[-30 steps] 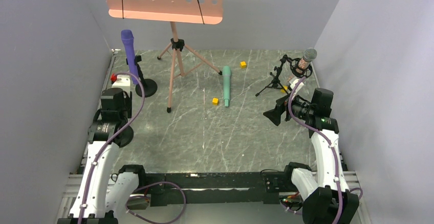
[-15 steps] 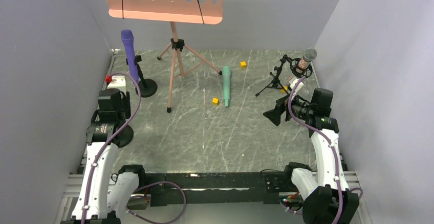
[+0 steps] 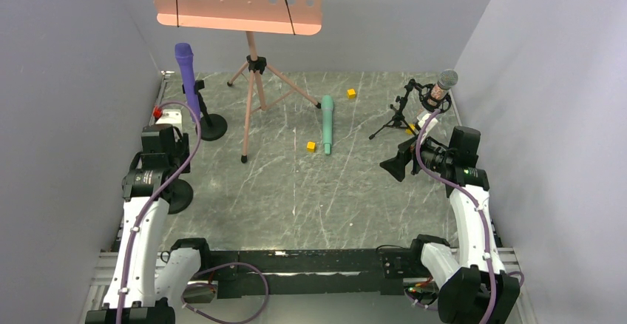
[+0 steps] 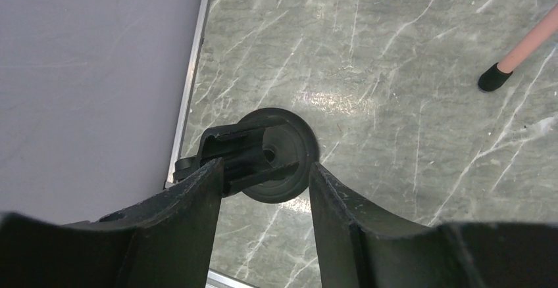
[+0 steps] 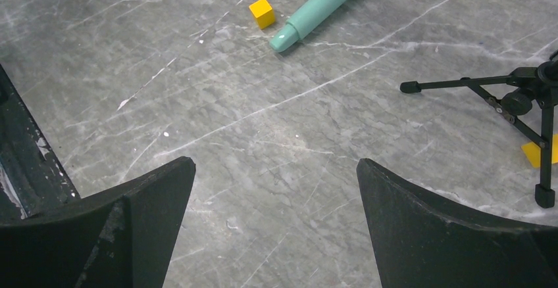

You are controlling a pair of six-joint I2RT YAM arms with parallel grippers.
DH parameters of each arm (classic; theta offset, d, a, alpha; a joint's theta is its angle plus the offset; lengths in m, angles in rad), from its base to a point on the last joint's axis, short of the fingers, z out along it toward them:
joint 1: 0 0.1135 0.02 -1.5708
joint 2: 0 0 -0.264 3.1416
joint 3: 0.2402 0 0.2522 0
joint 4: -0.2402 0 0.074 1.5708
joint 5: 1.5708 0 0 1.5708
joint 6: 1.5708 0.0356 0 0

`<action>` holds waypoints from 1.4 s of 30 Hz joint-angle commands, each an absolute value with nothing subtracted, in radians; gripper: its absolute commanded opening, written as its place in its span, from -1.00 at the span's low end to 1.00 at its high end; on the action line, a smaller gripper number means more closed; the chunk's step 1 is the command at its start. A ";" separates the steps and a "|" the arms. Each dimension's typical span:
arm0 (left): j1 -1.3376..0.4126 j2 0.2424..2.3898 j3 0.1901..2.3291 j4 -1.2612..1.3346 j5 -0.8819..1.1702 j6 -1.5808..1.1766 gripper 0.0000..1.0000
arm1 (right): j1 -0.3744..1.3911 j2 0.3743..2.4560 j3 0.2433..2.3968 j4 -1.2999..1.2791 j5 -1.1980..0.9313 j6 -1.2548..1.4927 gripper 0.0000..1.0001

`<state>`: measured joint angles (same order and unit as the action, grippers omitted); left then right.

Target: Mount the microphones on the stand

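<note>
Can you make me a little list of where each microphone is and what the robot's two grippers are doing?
purple microphone: standing upright in a black round-base stand, far left
glittery microphone: held in the tripod stand, far right
teal microphone: lying flat on the table, in no stand
empty stand: black round base with a clip, by the left wall
left gripper: open, over the empty stand
right gripper: open, holding nothing

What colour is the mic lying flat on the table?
The lying microphone is teal-green, clearest in the top external view.
</note>
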<state>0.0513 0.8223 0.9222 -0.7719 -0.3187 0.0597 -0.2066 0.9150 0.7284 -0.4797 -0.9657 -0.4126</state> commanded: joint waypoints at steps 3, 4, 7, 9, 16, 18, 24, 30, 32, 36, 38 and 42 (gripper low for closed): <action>0.057 0.827 0.949 -0.792 -0.294 0.038 0.09 | -0.197 0.919 0.770 -0.483 -0.965 -0.437 0.99; 0.057 0.829 0.947 -0.792 -0.296 0.036 0.09 | -0.197 0.921 0.771 -0.483 -0.964 -0.437 0.99; 0.057 0.845 0.947 -0.795 -0.320 0.026 0.10 | -0.196 0.919 0.772 -0.483 -0.962 -0.438 0.99; 0.057 0.856 0.949 -0.794 -0.334 0.015 0.08 | -0.196 0.919 0.771 -0.483 -0.960 -0.438 0.99; 0.057 0.908 0.980 -0.804 -0.356 0.007 -0.55 | -0.196 0.919 0.770 -0.480 -0.956 -0.438 0.99; 0.057 0.914 0.990 -0.805 -0.358 0.006 -0.67 | -0.196 0.918 0.769 -0.480 -0.955 -0.439 0.99; 0.057 0.909 1.011 -0.801 -0.353 0.007 -0.93 | -0.196 0.917 0.769 -0.480 -0.953 -0.438 0.99; 0.057 0.912 1.014 -0.779 -0.305 -0.038 -1.00 | -0.196 0.915 0.770 -0.480 -0.948 -0.439 0.99; 0.057 0.915 1.012 -0.769 -0.289 -0.053 -1.00 | -0.196 0.914 0.770 -0.480 -0.947 -0.442 0.99; 0.057 0.905 1.022 -0.749 -0.251 -0.082 -1.00 | -0.196 0.913 0.770 -0.480 -0.945 -0.441 0.99; 0.057 0.892 1.031 -0.732 -0.198 -0.078 -1.00 | -0.196 0.913 0.770 -0.482 -0.944 -0.443 0.99; 0.057 0.878 1.071 -0.747 -0.068 -0.047 -1.00 | -0.196 0.912 0.770 -0.480 -0.942 -0.443 0.99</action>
<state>0.0555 0.9051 0.9897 -0.7723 -0.2119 -0.0620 -0.2012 0.9211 0.7330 -0.4854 -0.9466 -0.4198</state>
